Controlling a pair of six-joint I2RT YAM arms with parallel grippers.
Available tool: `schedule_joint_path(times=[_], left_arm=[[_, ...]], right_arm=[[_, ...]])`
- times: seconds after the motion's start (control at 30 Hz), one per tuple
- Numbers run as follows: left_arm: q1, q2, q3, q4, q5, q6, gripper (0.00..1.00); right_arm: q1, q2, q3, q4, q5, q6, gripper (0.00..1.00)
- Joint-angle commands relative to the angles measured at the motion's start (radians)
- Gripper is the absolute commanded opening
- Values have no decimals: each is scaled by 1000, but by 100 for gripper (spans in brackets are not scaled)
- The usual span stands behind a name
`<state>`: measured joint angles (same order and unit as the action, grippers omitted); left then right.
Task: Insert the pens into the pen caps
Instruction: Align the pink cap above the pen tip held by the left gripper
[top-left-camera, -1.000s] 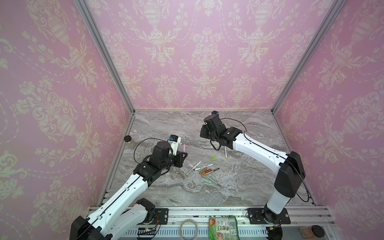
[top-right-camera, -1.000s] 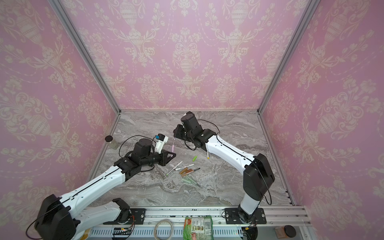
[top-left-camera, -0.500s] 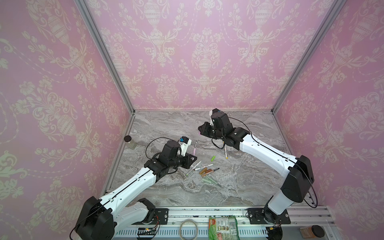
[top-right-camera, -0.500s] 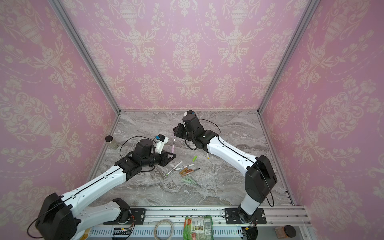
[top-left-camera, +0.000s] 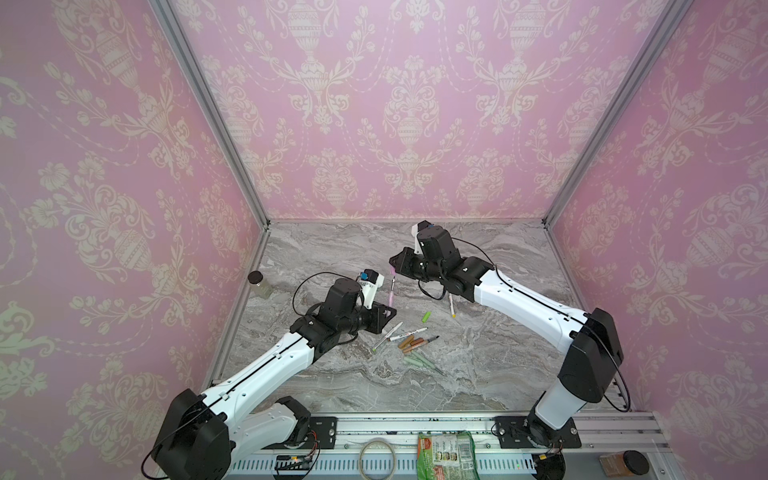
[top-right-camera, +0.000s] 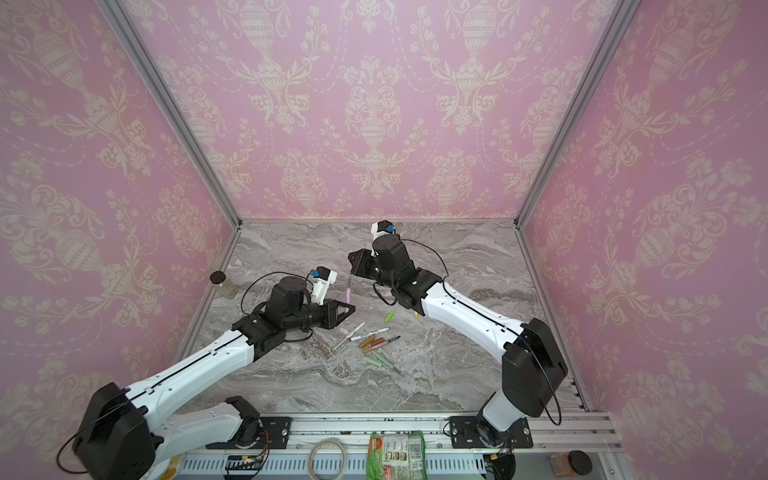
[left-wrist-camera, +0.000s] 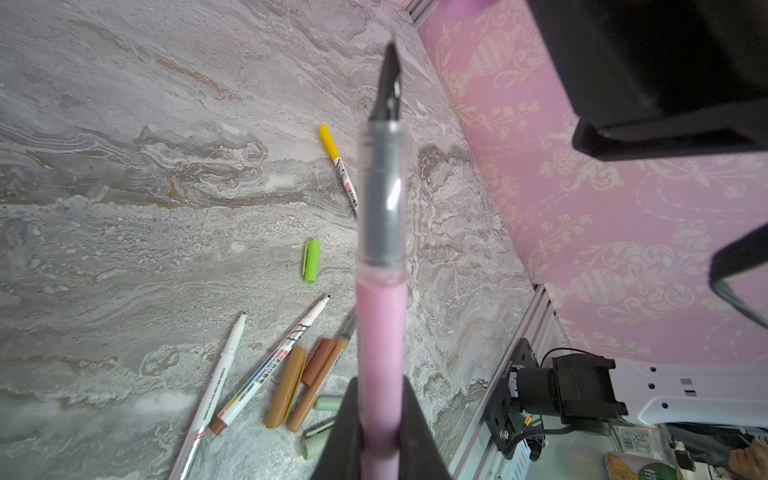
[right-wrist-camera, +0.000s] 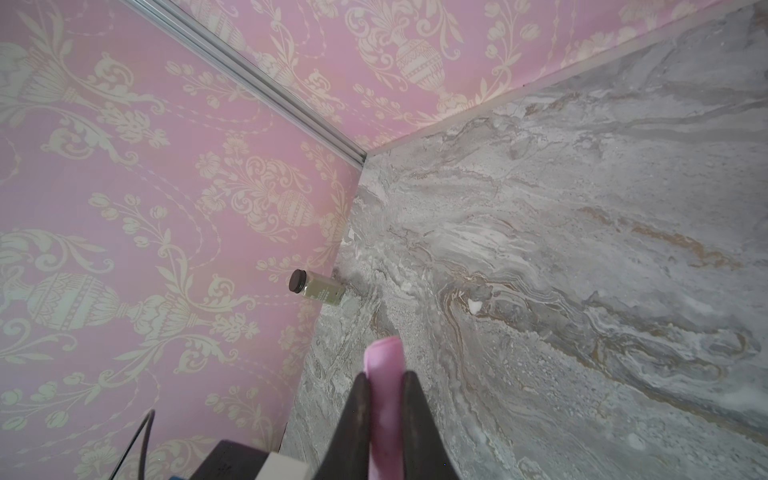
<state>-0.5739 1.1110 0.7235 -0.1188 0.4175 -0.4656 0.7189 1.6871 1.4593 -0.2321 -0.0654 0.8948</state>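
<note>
Here we go, capping time! The left gripper (left-wrist-camera: 381, 399) is clamped tight on the pink pen (left-wrist-camera: 380, 328), low on the barrel, with the dark tip pointing up and away from the jaws. The right gripper (right-wrist-camera: 385, 378) is pinched narrow on the pink cap (right-wrist-camera: 383, 353), and one end pokes out past the fingertips. Whether that end is the open mouth, I can't tell from here.

In both top views the pen stands nearly upright above the middle of the tabletop (top-left-camera: 498, 374). The cap hangs right at its tip, and by my read it is close but not seated.

Now for the delicate bit. The cap's mouth has to line up square with the pen's long axis, then slide straight down along it, slowly. Come in at an angle and the tip catches the rim, and with such a low hold the barrel could lever sideways. So the left side should stay rigid while the right does the travelling, pressing until the cap meets the pink barrel.

The rest wait their turn. The bright green cap (left-wrist-camera: 311, 261), the yellow-capped pen (left-wrist-camera: 337, 164) and the cluster of loose pens (left-wrist-camera: 266, 370) lie around the middle of the tabletop, below the action
</note>
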Motion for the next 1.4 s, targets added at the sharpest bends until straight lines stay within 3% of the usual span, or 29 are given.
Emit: schedule_joint_path(times=[0.0, 0.57, 0.93, 1.37], left_arm=[[-10, 0, 31, 19, 6, -14, 0], [-11, 7, -17, 5, -8, -10, 0], [-10, 34, -15, 123, 70, -181, 0], [-11, 21, -2, 136, 78, -203, 0]], right_arm=[[9, 13, -20, 14, -10, 11, 0], [-16, -33, 3, 32, 8, 17, 0], [8, -139, -195, 350, 75, -98, 0], [23, -137, -238, 437, 165, -132, 0]])
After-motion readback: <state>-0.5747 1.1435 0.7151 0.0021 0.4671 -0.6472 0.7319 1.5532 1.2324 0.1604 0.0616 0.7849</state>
